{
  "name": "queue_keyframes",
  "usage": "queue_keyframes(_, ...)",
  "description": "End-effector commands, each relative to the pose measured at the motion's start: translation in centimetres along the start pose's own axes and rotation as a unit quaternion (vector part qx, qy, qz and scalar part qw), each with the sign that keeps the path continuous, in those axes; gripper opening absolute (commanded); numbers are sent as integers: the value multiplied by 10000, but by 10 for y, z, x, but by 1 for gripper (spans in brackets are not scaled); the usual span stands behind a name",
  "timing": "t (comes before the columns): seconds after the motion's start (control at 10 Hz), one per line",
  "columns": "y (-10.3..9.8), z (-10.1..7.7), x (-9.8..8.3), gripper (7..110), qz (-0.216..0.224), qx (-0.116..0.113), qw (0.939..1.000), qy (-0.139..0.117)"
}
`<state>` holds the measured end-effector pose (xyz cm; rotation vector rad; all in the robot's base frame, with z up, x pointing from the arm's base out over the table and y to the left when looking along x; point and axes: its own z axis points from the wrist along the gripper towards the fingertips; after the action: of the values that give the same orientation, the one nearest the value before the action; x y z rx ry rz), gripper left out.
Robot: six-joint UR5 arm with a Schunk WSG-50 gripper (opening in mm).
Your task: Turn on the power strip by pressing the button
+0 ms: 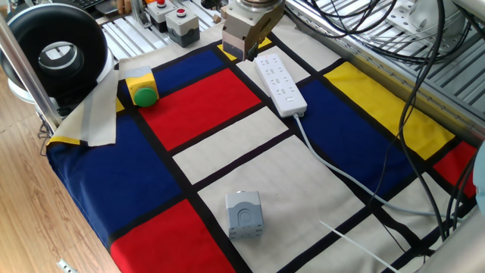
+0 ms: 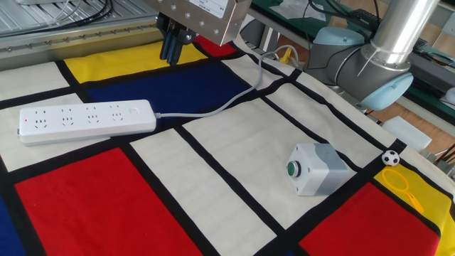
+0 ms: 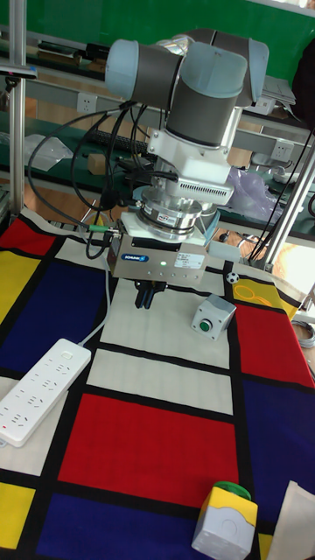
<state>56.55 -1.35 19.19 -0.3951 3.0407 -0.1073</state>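
The power strip (image 1: 280,83) (image 2: 85,119) (image 3: 39,389) lies flat on the patchwork cloth, and its white cable (image 2: 213,107) trails off toward the arm's base. The button (image 2: 133,112) is a pale switch at the strip's cable end, with nothing touching it. My gripper (image 2: 170,57) (image 1: 236,51) (image 3: 146,297) hangs well above the cloth, beyond the strip's cable end and apart from it. Its dark fingers point down and are shut together on nothing.
A green dome button on a yellow box (image 1: 141,89) (image 3: 223,516) sits near a folded cloth corner. A grey box with a green button (image 2: 316,168) (image 1: 244,214) (image 3: 213,316) stands on a white patch. Red-button boxes (image 1: 182,23) and cable bundles (image 1: 424,68) border the table.
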Motion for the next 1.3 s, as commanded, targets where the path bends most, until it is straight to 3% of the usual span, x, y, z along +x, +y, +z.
queue_keyframes(0.0, 12, 8, -1, 7, 202, -410, 9989, -78)
queue_keyframes(0.1, 9, 11, 1, 7, 181, -343, 9992, -62)
queue_keyframes(0.5, 7, 17, 13, 7, -198, -588, 9981, -15)
queue_keyframes(0.7, 3, 30, 21, 7, -469, -702, 9964, -122)
queue_keyframes(0.9, -13, 38, 24, 7, -646, -469, 9966, -192)
queue_keyframes(1.0, -13, 36, 23, 7, -633, -392, 9971, -133)
queue_keyframes(1.2, 12, 37, 15, 7, -537, -592, 9966, -212)
